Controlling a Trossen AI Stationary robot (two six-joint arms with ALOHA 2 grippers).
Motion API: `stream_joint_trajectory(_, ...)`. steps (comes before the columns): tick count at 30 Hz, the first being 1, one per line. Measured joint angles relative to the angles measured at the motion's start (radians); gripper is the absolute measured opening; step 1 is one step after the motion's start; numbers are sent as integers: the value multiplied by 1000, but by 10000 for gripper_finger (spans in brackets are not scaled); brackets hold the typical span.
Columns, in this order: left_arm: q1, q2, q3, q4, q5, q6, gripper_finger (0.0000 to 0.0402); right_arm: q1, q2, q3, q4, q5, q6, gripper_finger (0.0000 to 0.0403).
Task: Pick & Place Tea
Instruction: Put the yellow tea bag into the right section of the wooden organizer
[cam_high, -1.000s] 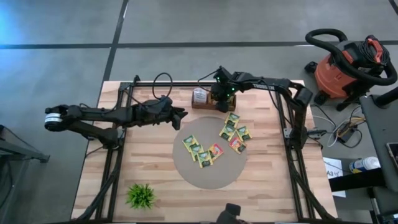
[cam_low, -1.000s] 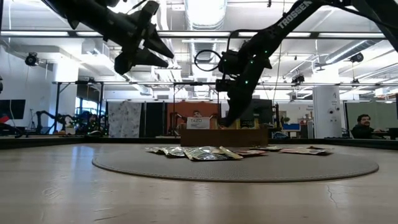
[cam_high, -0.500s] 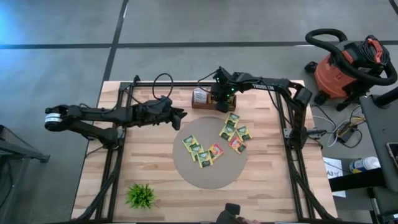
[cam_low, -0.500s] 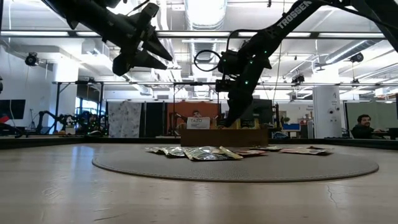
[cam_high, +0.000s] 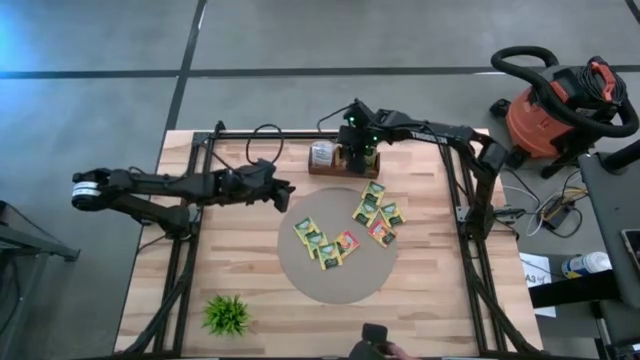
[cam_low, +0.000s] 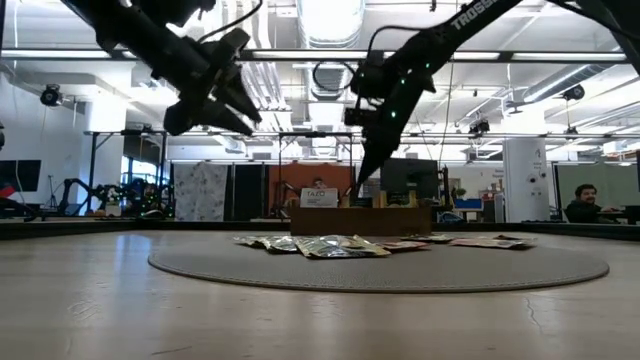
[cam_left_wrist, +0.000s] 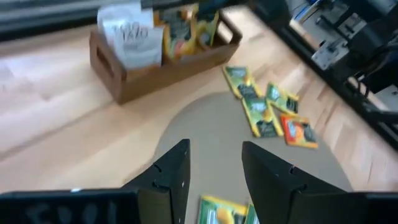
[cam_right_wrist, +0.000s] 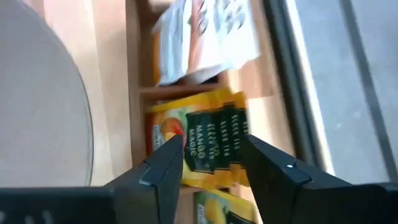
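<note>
Eight tea sachets lie on and at the edge of the round mat; more stand in the far wooden box. Right gripper hovers above it, parted, empty; left gripper open, empty.

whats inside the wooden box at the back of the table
The wooden box holds yellow tea sachets standing on edge in one compartment, and a white printed card in the next. The right pincer stands open just above the sachets, covering their lower parts; the box floor is hidden.

Wooden box (upright sachets inside) lies below the right hand.
</note>
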Motion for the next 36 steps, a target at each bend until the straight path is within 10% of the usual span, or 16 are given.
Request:
stream_joint_trajectory(20, -228, 18, -208, 194, -33, -339, 140, 282, -79, -73, -51, -211, 208, 159)
stream_joint_trajectory(36, -338, 379, 143, 104, -75, -139, 140, 510, -193, -387, 240, -204, 643, 155)
